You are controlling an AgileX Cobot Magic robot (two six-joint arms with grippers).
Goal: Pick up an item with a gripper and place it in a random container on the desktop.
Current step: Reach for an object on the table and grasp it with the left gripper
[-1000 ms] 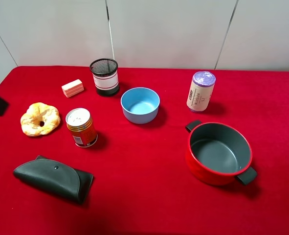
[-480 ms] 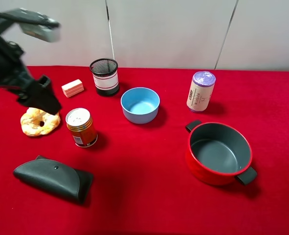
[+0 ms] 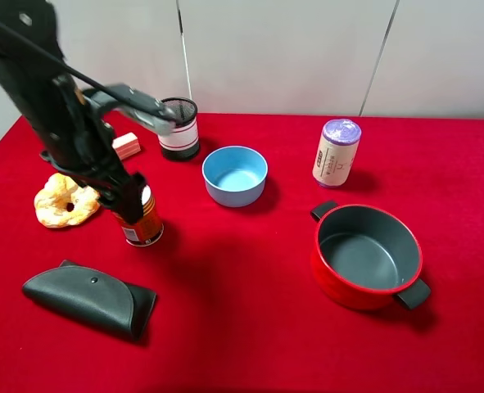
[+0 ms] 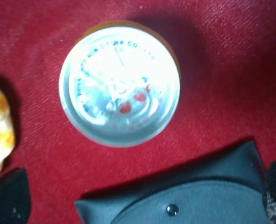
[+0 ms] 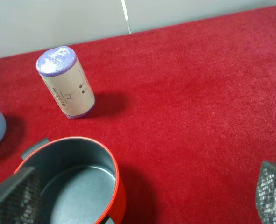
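Swinging in from the left edge, left pincer [image 3: 128, 196] now sits over the can [image 3: 145, 228], fingers apart, nothing held | can upright on red surface [image 3: 242, 327], between pastry [image 3: 61, 203] and blue bowl [image 3: 235, 176] | right pincer [image 5: 142, 198] part open, out of head camera's view

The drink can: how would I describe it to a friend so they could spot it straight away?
On the left half of the red table, between the bread ring and the light blue bowl, the black claw hangs over the drink can. It is a short cylinder with an orange-red and gold label and silver top, unlike the taller purple-topped white roll.
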